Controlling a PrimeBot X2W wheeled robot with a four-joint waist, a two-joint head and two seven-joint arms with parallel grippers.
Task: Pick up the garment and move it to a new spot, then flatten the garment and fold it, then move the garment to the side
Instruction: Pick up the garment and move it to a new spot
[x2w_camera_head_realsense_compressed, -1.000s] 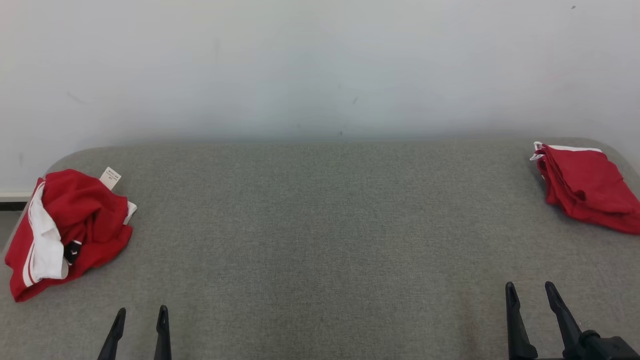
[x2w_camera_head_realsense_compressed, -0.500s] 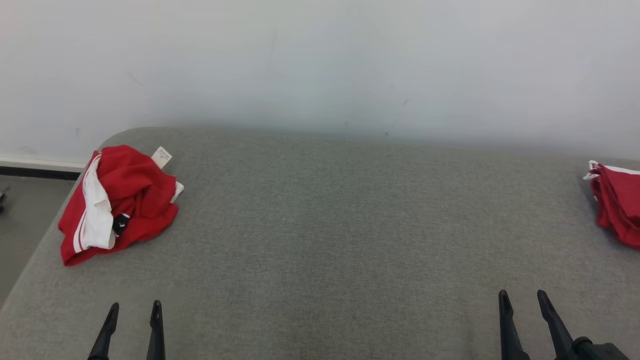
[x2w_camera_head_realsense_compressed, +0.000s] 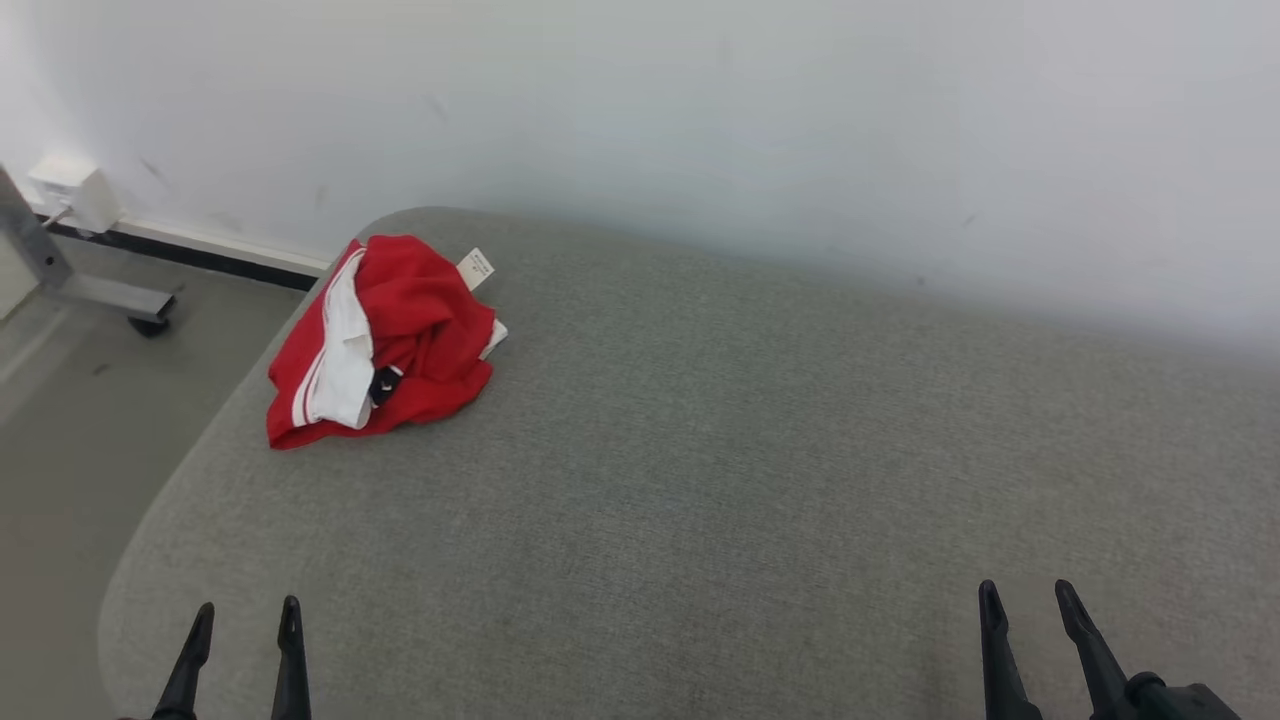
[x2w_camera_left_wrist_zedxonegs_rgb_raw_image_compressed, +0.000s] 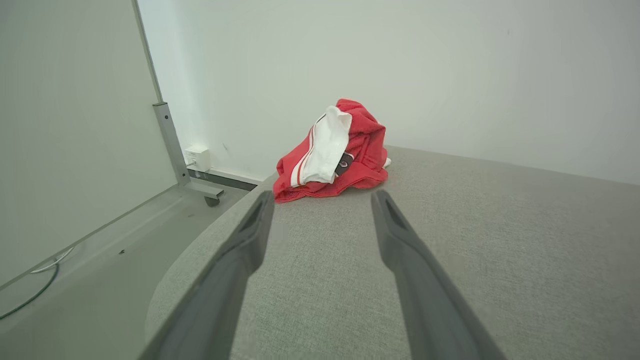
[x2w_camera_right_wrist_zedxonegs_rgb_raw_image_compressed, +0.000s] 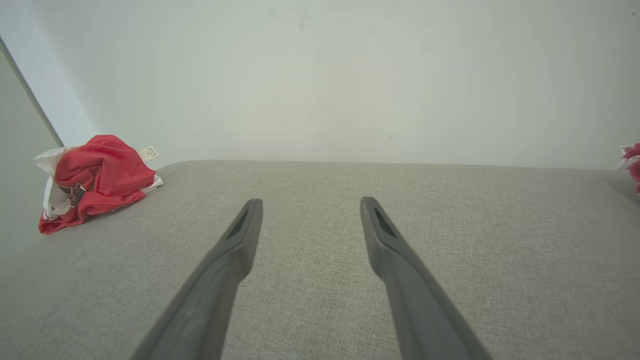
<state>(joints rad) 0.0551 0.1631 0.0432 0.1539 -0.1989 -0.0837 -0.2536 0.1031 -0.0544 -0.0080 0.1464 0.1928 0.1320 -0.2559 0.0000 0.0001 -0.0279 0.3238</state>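
Head view of a grey felt-covered table (x2w_camera_head_realsense_compressed: 700, 450) against a pale wall. Over the last second the head camera has swung left. The things on the table have not moved.

At far left, the swing has brought in bare floor, a grey metal frame leg on a castor (x2w_camera_head_realsense_compressed: 110, 297) and a small white wall box (x2w_camera_head_realsense_compressed: 75, 188).

Next, at the table's far left corner, lies the crumpled red garment with a white panel and stripes (x2w_camera_head_realsense_compressed: 385, 340). It is bunched in a heap with a white label (x2w_camera_head_realsense_compressed: 477, 268) sticking out, and it now sits closer to the middle of the view. Nothing touches it.

At the near edge, the left gripper (x2w_camera_head_realsense_compressed: 247, 605) has its 2 dark fingers spread apart and empty, pointing toward the heap but well short of it. Far to the right, the right gripper (x2w_camera_head_realsense_compressed: 1025, 586) is likewise spread and empty. At the far right, a second red cloth (x2w_camera_right_wrist_zedxonegs_rgb_raw_image_compressed: 631, 160) peeks in at the edge of the right wrist view.

The turn suggests the robot is lining up on the heap. Step 1, the pick-up, has not begun.
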